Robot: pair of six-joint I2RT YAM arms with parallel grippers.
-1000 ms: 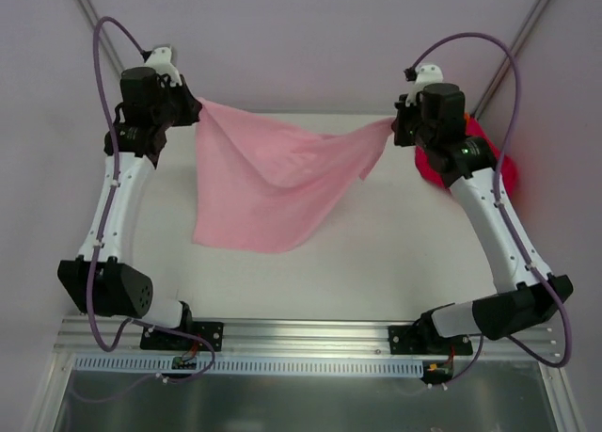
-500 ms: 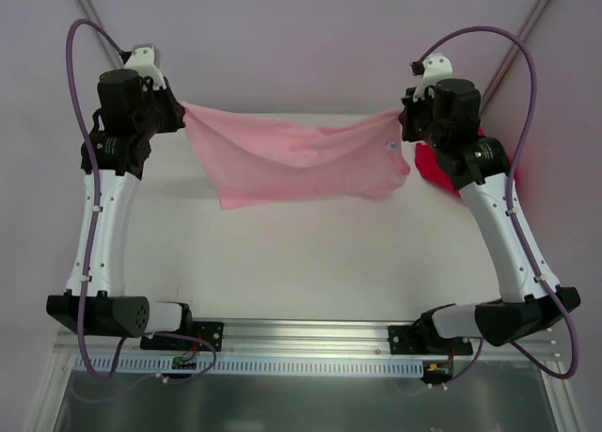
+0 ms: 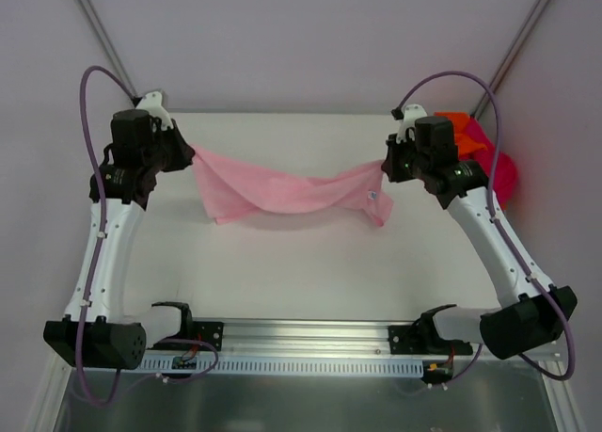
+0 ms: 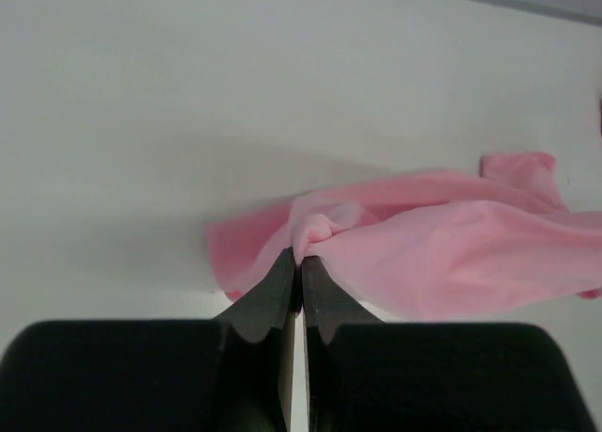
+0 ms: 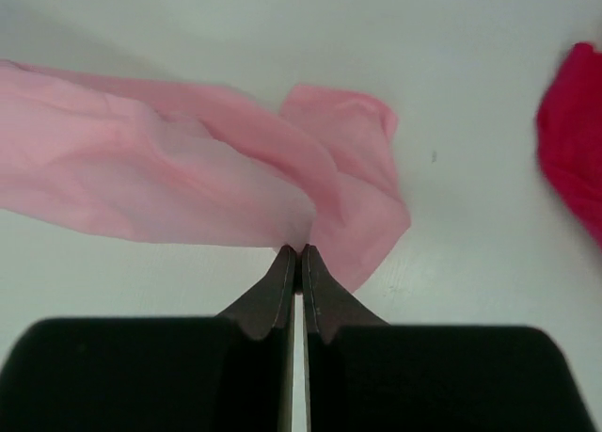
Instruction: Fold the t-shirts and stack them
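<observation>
A pink t-shirt (image 3: 282, 189) hangs stretched between my two grippers above the white table, sagging in the middle, with its lower edge close to the table. My left gripper (image 3: 191, 154) is shut on the shirt's left end, which shows bunched at the fingertips in the left wrist view (image 4: 315, 230). My right gripper (image 3: 384, 166) is shut on the shirt's right end, and a loose flap hangs below it (image 5: 357, 197). A small white label (image 3: 372, 196) shows near the right end.
A heap of red and orange t-shirts (image 3: 489, 159) lies at the table's back right, behind my right arm; its red edge shows in the right wrist view (image 5: 574, 140). The white table (image 3: 301, 263) runs to a metal rail at the near edge.
Both grippers have come down and toward the near side with the shirt. The shirt, spread wide and high before, now hangs lower as a narrower twisted band.
</observation>
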